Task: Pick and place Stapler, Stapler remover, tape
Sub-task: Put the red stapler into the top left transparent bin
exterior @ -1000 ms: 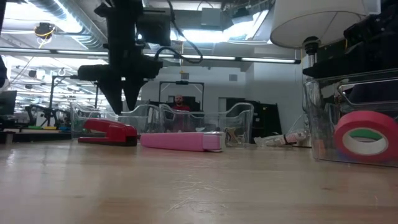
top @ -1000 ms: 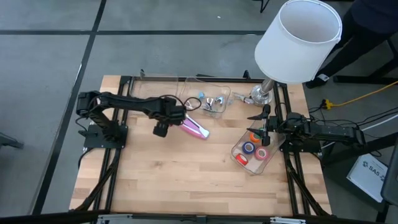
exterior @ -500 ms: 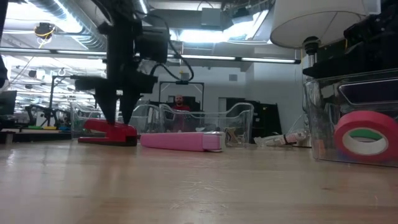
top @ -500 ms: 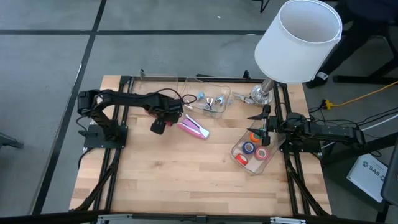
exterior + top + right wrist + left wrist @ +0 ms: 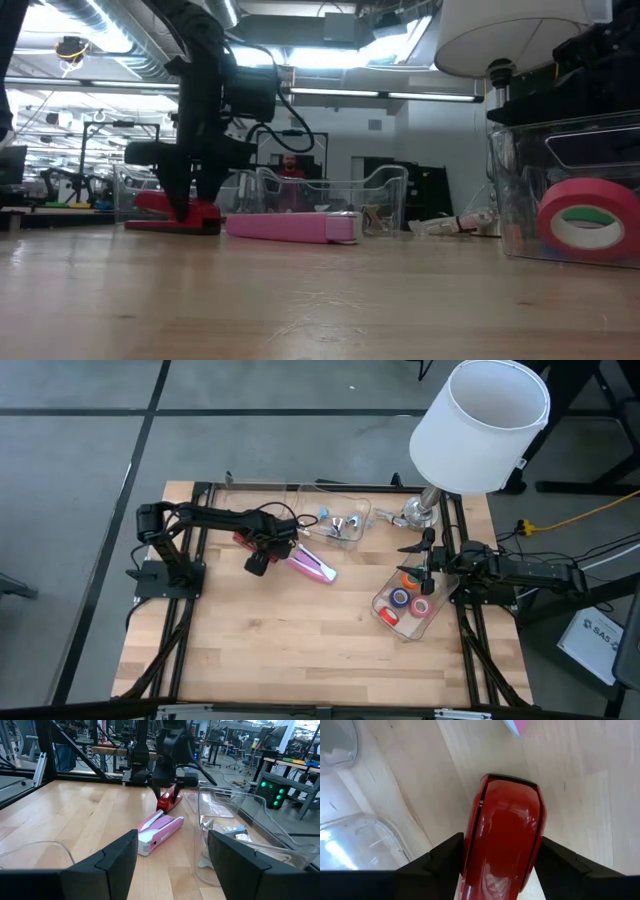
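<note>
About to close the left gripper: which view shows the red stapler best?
The left wrist view: the red stapler fills it, between the open left gripper fingers. Low view shows it side-on, partly behind the gripper. High view mostly hides it. Right wrist view shows it far off.

Both arms are matte black, built of slim jointed links on dark square bases. Thin black cables loop loosely along the left arm and curl out near its wrist. A boxy black camera block sits behind the left end effector (image 5: 268, 547). The right end effector (image 5: 172, 857) has broad, flat, angular black fingers.
</note>
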You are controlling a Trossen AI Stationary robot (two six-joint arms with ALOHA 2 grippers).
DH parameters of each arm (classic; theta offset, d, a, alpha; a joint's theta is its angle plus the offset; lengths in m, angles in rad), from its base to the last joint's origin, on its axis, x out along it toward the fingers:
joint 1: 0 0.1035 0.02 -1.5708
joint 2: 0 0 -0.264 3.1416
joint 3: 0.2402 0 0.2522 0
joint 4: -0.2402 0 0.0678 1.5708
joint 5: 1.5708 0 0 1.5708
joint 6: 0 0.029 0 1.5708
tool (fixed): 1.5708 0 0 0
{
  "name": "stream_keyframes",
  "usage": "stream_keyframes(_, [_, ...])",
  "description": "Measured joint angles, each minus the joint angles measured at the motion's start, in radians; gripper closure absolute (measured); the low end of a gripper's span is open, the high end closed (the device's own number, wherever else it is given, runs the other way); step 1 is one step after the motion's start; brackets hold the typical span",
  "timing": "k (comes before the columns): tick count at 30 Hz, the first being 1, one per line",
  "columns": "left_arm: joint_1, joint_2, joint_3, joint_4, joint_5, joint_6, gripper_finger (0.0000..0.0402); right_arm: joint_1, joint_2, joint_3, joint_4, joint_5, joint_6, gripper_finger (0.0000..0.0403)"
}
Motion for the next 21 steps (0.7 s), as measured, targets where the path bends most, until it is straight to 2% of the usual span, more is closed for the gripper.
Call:
stream_keyframes(3, [0.000, 0.001, 0.000, 0.000, 0.010, 0.024, 0.0205, 0.000, 0.000, 0.000, 0.000, 0.000, 0.000, 0.0163])
stream_keyframes(18, [-0.044, -0.020, -0.008, 0.008, 0.013, -0.032, 0.0206, 0.000, 0.000, 0.000, 0.000, 0.000, 0.000, 0.0163])
stream_keyframes(21, [-0.061, -0.048, -0.008, 0.025, 0.051, -0.055, 0.0207, 0.000, 0.000, 0.000, 0.000, 0.000, 0.000, 0.0163])
